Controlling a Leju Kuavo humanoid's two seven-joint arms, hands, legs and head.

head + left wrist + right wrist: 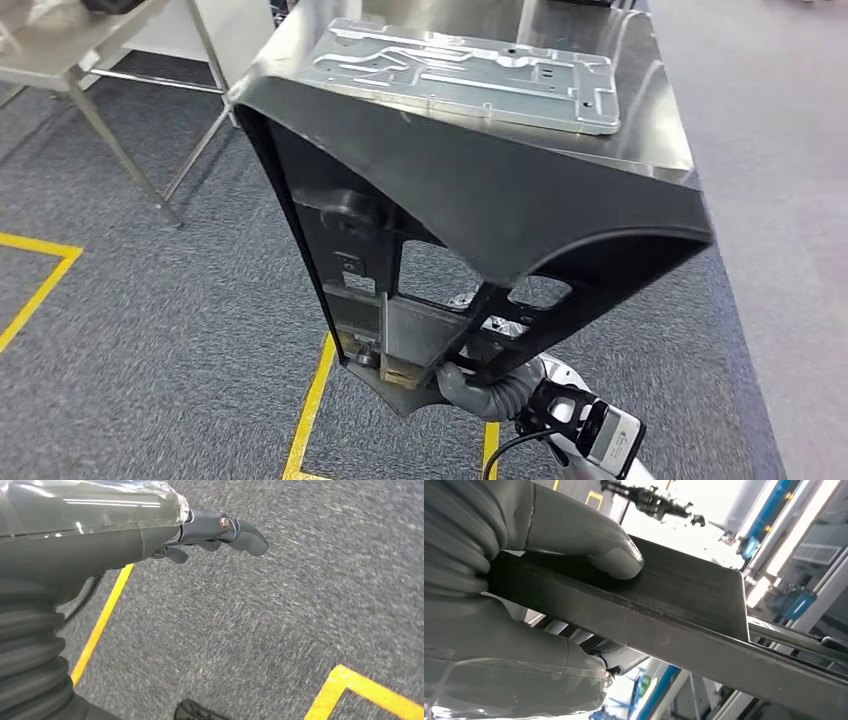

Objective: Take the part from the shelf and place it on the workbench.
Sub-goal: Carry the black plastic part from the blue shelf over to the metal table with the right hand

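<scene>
Grey carpet with yellow lines lies below; nearest, low in frame, the right hand (462, 385) grips the part (470, 190) by its bottom edge, thumb (616, 560) pressed flat; left hand (220, 532) hangs holding nothing, fingers loosely curled; the part looks rigid, heavy, top-heavy, likely slick; beyond, the bench (655, 120) carries a plate (470, 72).
</scene>
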